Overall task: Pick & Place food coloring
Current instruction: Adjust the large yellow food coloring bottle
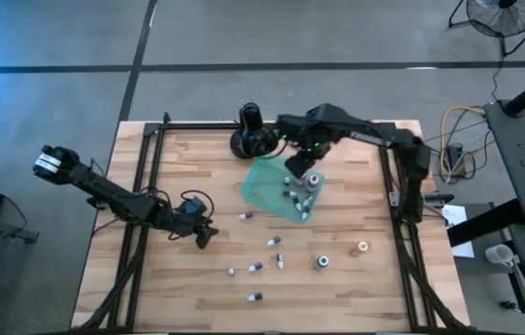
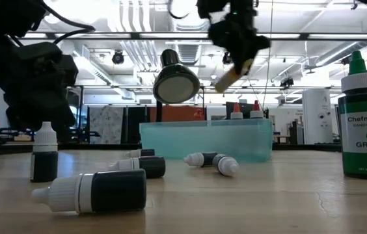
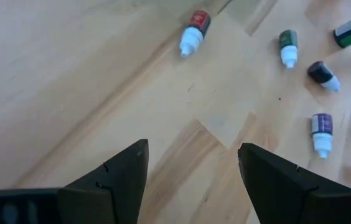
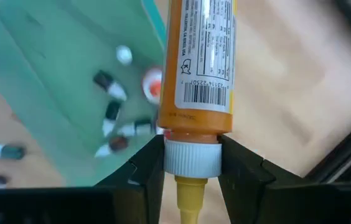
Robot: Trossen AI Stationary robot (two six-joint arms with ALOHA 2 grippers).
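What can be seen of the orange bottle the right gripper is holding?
The orange bottle is a slim dropper bottle with a white printed label bearing a barcode, a white ribbed collar and a yellow nozzle tip. The right gripper is shut on its collar, one finger on each side. It hangs tilted in the air over the teal tray, touching nothing else; other small bottles already lie in the tray.

A wooden plank table [image 1: 169, 279] carries everything. A teal tray [image 1: 261, 186] lies near the far middle, and a black stand [image 1: 251, 140] sits just beside its far corner. Loose dropper bottles [image 1: 253, 267] lie scattered on the bare wood nearer the front, most tipped on their sides, well apart from each other. One green bottle [image 2: 364, 123] stands upright toward the right, with a small yellow-capped one [image 1: 363, 247] near it. A dark bottle [image 2: 43, 155] also stands upright.
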